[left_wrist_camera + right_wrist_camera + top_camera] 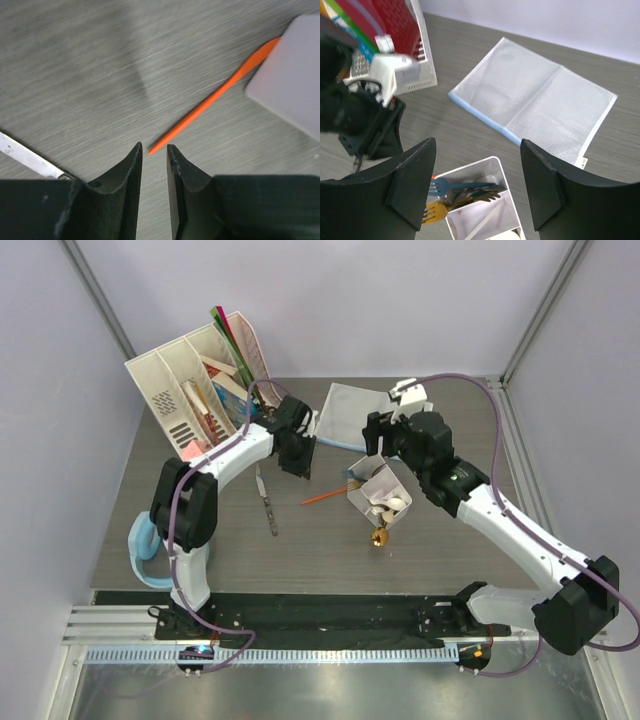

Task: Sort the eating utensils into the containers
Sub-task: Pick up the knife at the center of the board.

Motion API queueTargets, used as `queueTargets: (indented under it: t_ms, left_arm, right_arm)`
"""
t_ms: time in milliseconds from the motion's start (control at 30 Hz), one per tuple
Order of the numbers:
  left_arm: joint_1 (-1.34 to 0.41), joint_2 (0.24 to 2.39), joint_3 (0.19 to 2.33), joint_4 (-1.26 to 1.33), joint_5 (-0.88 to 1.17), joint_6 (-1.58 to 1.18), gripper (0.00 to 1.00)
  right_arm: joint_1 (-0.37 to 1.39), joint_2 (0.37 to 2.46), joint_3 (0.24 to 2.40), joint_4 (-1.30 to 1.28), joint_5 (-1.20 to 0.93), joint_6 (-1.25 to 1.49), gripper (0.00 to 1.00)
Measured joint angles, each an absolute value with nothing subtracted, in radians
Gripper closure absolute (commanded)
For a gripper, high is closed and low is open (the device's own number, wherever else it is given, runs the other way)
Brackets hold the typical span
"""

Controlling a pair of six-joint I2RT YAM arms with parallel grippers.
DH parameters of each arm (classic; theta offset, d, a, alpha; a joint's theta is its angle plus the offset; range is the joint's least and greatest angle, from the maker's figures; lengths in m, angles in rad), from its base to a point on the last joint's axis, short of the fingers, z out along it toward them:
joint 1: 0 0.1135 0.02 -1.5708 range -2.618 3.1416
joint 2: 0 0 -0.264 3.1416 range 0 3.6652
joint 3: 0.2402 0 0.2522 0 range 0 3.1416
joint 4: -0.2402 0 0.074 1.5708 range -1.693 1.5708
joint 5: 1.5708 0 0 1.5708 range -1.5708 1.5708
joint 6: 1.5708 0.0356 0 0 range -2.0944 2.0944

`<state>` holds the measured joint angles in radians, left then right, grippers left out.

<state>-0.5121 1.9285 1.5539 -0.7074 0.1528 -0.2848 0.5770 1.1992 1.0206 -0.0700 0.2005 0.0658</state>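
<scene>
A white divided container (372, 483) stands mid-table; its end compartment holds a blue fork (455, 186), a gold fork (432, 212) and silver pieces. White spoons (392, 505) lie in its near end. My right gripper (478, 144) hangs open above it, nothing between its fingers. An orange utensil (210, 97) lies on the table, running under the container's corner (295, 95). My left gripper (154, 146) is open, low over the table, the orange handle's tip just ahead of its fingertips. A silver knife (268, 502) lies left of it, and a gold spoon (378, 537) lies by the container's near end.
A grey-blue mesh pouch (535, 105) lies flat behind the container. A white desk organiser (195, 390) with books and folders stands at the back left. A light blue ring-shaped object (145, 550) sits at the table's near left edge.
</scene>
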Motion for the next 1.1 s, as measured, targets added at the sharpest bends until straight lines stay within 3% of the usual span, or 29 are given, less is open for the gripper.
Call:
queueTargets:
  t_ms: [200,467,767,1100]
  left_arm:
    - [-0.517,1.971,1.546,-0.785,0.091,-0.272,0.71]
    - [-0.559,1.964,1.480,-0.789,0.026,-0.196,0.67]
    - [-0.708,1.964,1.473,-0.742,-0.060,-0.121,0.65]
    - [-0.698,1.984,1.479,-0.680,-0.094,-0.086,0.61]
  right_arm:
    - [0.540,1.181,1.104,-0.170,0.280,0.095,0.22]
    - [0.243,1.175,1.155,-0.257,0.241,0.178,0.23]
    - [0.196,1.198,1.138,-0.305,0.215,0.233,0.24]
    - [0.148,1.193,1.091,-0.333,0.212,0.258,0.23]
